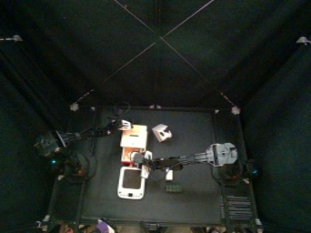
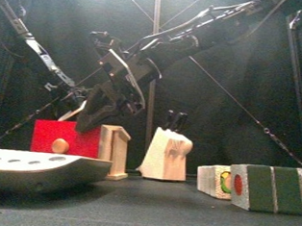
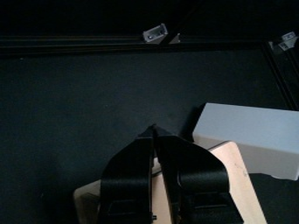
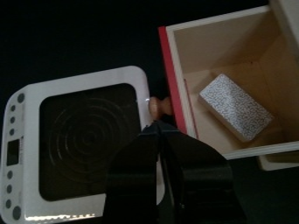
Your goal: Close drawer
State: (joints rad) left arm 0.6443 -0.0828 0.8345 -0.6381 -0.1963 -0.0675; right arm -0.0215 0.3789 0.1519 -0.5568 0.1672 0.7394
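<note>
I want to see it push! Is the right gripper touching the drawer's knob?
Cannot tell. In the right wrist view, the right gripper overlaps the knob on the drawer, hiding any gap.

The drawer (image 4: 228, 87) looked like pale unfinished wood inside, matt with a faint grain, and its front panel (image 2: 65, 138) was painted a flat red with a small rounded wooden knob (image 2: 60, 145). A speckled grey-white block (image 4: 236, 106) lay in it, rough like stone or felt (hard to tell which). The cabinet (image 2: 113, 149) showed bare light wood. The white slab (image 4: 76, 144) seemed smooth glossy plastic, its dark panel ringed with fine ridges. The right gripper (image 4: 162, 131) and left gripper (image 3: 156, 140) were matt black plastic. The table (image 3: 93, 105) was dull black.
</note>
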